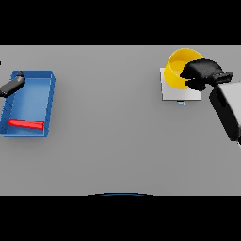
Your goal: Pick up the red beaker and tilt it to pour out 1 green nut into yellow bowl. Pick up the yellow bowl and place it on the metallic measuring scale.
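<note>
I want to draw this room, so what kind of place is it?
Probably a lab-style workbench: a plain grey table with a round yellow bowl held just above a square metallic measuring scale, and a red beaker lying in a blue tray.

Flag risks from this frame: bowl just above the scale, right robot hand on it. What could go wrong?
1. The right robot hand is curled on the rim of the yellow bowl; pulling away without opening could drag or tip it.
2. The bowl sits toward the upper edge of the metallic scale, overhanging it, so a nudge might slide it off.
3. The red beaker lies on its side in the blue tray near the left robot hand; any leftover nuts could spill.
</note>
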